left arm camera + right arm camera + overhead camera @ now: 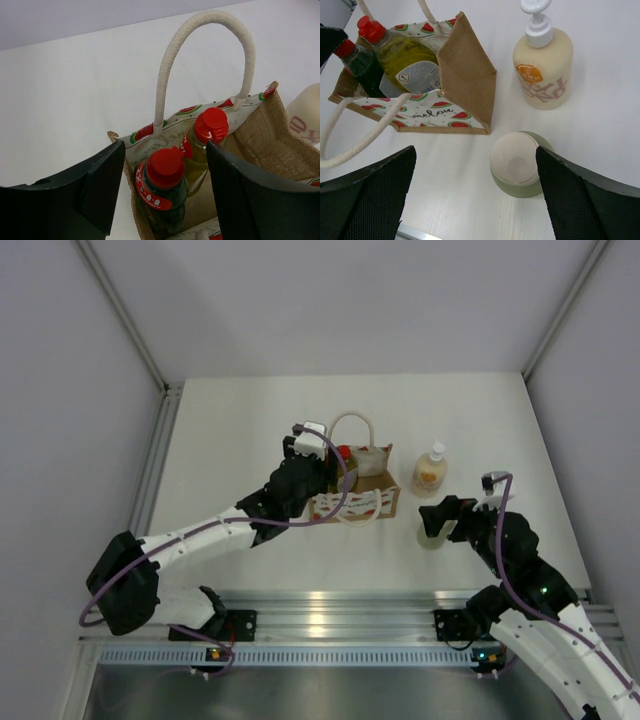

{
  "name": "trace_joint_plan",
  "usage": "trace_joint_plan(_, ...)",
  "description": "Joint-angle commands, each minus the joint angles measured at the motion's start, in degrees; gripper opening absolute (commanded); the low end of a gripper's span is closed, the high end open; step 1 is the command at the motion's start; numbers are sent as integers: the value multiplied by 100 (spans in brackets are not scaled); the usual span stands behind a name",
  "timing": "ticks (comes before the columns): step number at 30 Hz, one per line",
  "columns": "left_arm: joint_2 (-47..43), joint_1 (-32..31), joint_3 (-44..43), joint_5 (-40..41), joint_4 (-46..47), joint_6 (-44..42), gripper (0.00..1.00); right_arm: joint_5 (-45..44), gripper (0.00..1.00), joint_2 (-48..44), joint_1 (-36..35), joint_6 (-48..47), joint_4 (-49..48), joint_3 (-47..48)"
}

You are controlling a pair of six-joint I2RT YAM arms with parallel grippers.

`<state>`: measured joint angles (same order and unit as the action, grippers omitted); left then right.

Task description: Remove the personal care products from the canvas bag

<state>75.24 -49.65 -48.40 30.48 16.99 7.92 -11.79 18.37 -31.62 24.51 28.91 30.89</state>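
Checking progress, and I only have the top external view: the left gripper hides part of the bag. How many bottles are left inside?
Observer: Two, in the left wrist view: a dark green bottle and a yellow bottle, both red-capped, standing in the canvas bag.
Operator: Is the left gripper on either one?
Observer: No. The left gripper is open, with both bottles showing between its jaws.
Operator: And the right side?
Observer: The right wrist view shows the right gripper open, with the pale green bottle upright on the table between its jaws.
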Motion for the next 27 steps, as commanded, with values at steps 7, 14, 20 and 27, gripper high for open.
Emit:
trace_joint_plan(7, 61, -10, 358, 151, 867, -151, 68, 98, 99, 26, 59, -78, 27, 286)
trace_joint_plan(14, 192, -10, 419, 72, 920, -63, 68, 133, 99, 123, 59, -105, 27, 303)
trace_joint_plan(20, 333, -19, 411, 134, 990, -116, 60, 133, 99, 140, 59, -113, 27, 294)
trace_joint_plan(27, 307, -19, 446, 134, 1052, -80, 28, 142, 99, 184, 50, -140, 19, 303)
